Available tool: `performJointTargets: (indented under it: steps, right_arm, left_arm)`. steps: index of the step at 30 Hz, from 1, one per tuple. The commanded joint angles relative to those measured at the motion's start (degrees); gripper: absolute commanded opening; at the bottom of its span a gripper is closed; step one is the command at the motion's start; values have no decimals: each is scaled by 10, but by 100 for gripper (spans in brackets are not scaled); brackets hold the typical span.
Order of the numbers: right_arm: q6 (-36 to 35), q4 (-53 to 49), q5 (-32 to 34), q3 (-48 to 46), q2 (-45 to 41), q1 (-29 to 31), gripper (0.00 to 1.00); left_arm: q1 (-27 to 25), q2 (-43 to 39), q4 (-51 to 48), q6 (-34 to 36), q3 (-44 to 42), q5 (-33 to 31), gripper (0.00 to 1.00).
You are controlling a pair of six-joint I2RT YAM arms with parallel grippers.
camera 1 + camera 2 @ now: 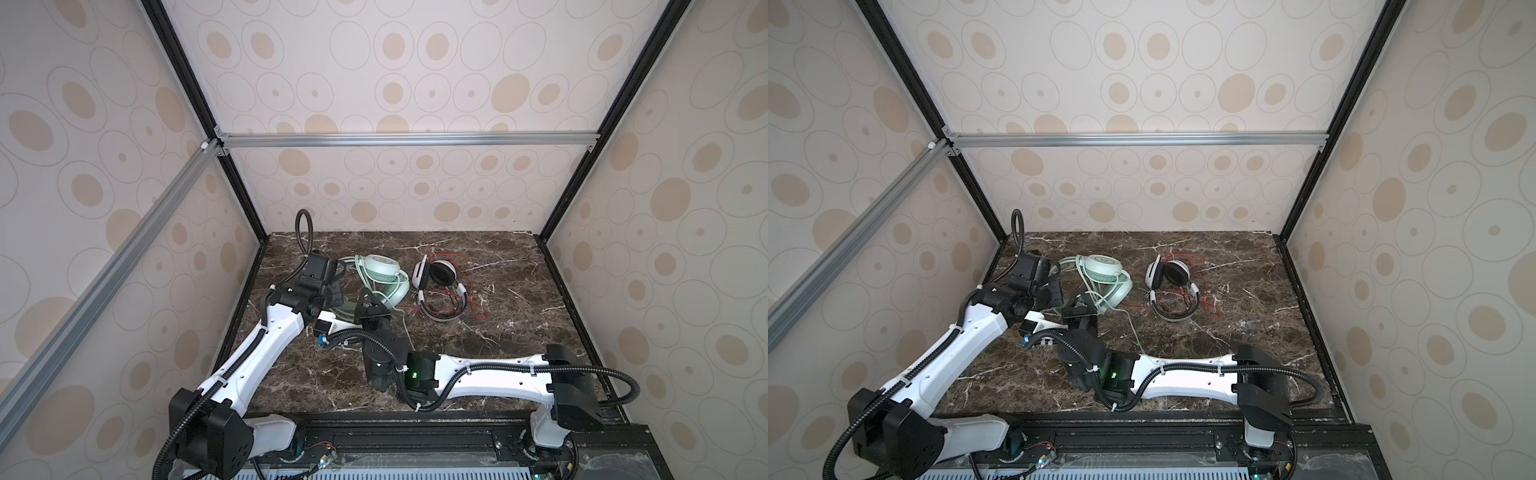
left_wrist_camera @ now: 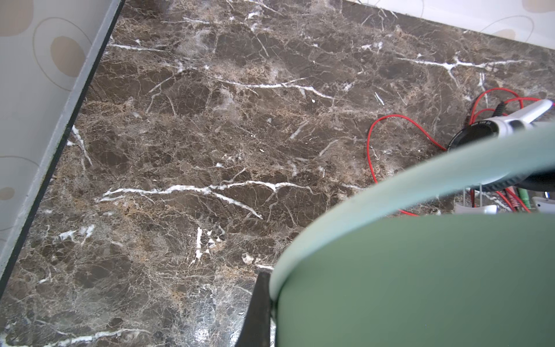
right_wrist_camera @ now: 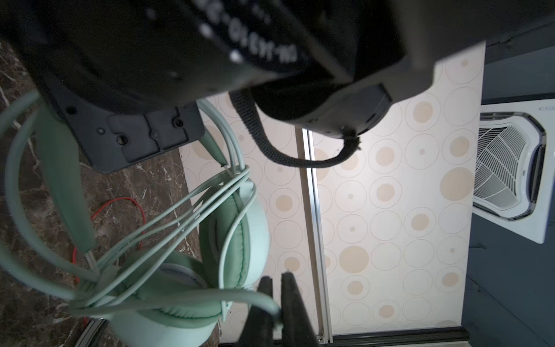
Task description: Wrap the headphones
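The mint green headphones (image 1: 380, 272) (image 1: 1102, 270) hang in the air over the table's left part, with the pale green cable (image 3: 180, 210) looped several times over the ear cups (image 3: 234, 234). My left gripper (image 1: 336, 296) is shut on their wide green headband (image 2: 420, 270). One black finger (image 2: 259, 306) presses its edge and the other is hidden. My right gripper (image 3: 277, 285) (image 1: 371, 298) is shut on a strand of the pale green cable (image 3: 258, 300) just beside the cups. The white-and-black headphones (image 1: 436, 286) (image 1: 1169, 278) lie apart to the right, their red cable (image 1: 478, 307) (image 2: 371, 150) loose around them.
A free stretch of pale green cable (image 1: 405, 324) trails over the brown marble table (image 1: 498, 332) under the right arm. Patterned walls with black posts (image 1: 245, 199) enclose three sides. The left wall's edge (image 2: 60, 135) runs close to my left gripper.
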Motion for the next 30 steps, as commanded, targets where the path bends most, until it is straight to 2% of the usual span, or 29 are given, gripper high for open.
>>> performJointTargets:
  steps: [1,13,16,19,22,27,28,29,30]
  right_arm:
    - [-42,83,-24,51,-27,-8,10]
    - [66,-43,-42,20,-122,-66,10]
    - [131,-92,-64,-3,-154,-67,13]
    - [221,-186,-99,-9,-190,-67,18]
    - [259,-215,-118,-12,-215,-74,18]
    - [285,-264,-157,4,-226,-94,11]
    - [298,-283,-169,10,-224,-101,8]
    - [310,-295,-178,15,-223,-108,0]
    - [322,-303,-189,18,-220,-115,0]
  left_arm:
    - [-4,-14,25,0,-10,-4,0]
    - [-5,-51,-3,19,-41,-38,0]
    - [-6,-51,-6,22,-41,-47,0]
    - [-7,-48,-7,22,-39,-46,0]
    - [-8,-47,-7,25,-39,-52,0]
    - [-19,-46,-2,24,-46,-34,0]
    - [-23,-49,5,26,-50,-20,0]
    - [-28,-51,12,29,-54,-8,0]
    - [-34,-55,21,30,-60,9,0]
